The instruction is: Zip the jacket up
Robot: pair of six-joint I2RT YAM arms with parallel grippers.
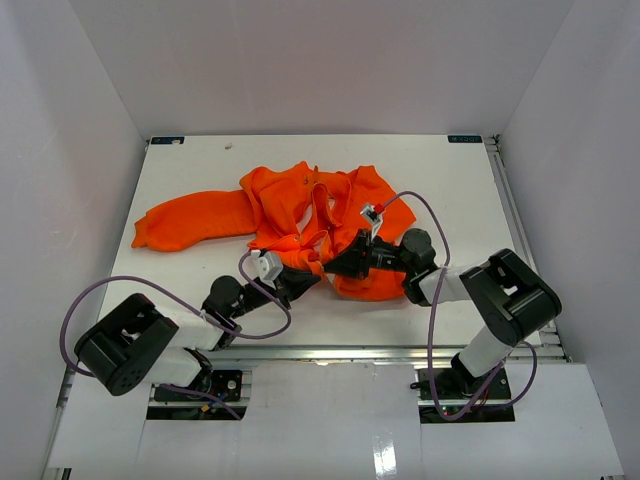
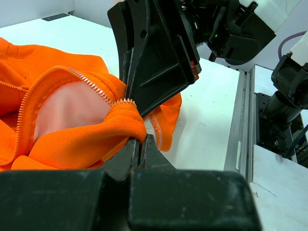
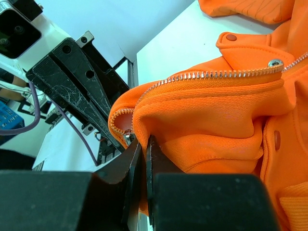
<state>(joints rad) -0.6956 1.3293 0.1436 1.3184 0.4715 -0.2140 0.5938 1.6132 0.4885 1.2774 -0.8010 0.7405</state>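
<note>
The jacket lies rumpled in the middle of the white desk, toward its near side. One sleeve is stretched out flat to the left and the body is bunched in folds.

Both arms reach in from the near edge and meet at the jacket's near hem, tips almost nose to nose. The left tool is pinched tight on a rolled fold of orange cloth at the low end of the opening. The right tool is clamped just as narrowly on the cloth right beside it, at the foot of the other front edge.

The front is undone. The two rows of zipper teeth run apart from each other, and the pale lining shows between them. A metal snap sits on a flap at the upper end of one row.

From either wrist, the other arm's black tool fills much of the view and hides the hem behind it. I cannot make out the slider.

A purple cable loops off each arm over the desk's near side. A metal rail runs along that edge, and plain white walls close the desk in on three sides.
</note>
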